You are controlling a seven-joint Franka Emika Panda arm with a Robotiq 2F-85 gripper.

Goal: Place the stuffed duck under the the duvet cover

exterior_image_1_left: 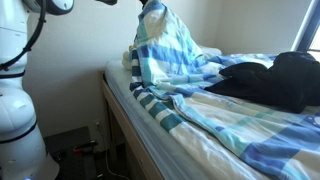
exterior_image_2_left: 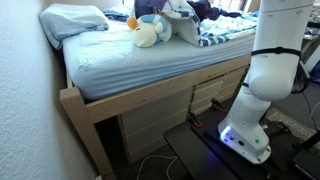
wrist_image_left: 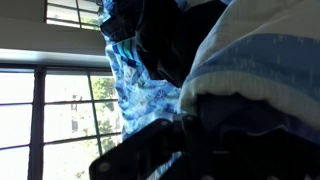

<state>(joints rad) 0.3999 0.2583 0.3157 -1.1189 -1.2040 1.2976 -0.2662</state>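
Gripper (exterior_image_1_left: 150, 6), top centre: pinches peak of duvet cover (exterior_image_1_left: 175, 65), hoisted tent-like. Cover large, limp, light; probably slips unless held by edge. stuffed duck (exterior_image_2_left: 147, 33), upper centre, uncovered on sheet (exterior_image_2_left: 120, 65) beside raised fold: 1 soft, light, squashy toy; grasp round body.

Duvet cover (exterior_image_1_left: 190, 75): thin woven cloth, matt, heavily creased; the wrist view shows a printed pattern on it. Stuffed duck (exterior_image_2_left: 147, 33): fuzzy plush, matt. Bed (exterior_image_2_left: 120, 105): pale bare-looking wood frame, matt. Sheet (exterior_image_2_left: 130, 62) over it: smooth light-blue cloth. Pillow (exterior_image_2_left: 75, 20) at a bed corner: soft cloth, wrinkled. Black bundle (exterior_image_1_left: 280, 80): matt dark fabric. Robot arm (exterior_image_2_left: 268, 70): white plastic shell, smooth, slightly glossy.
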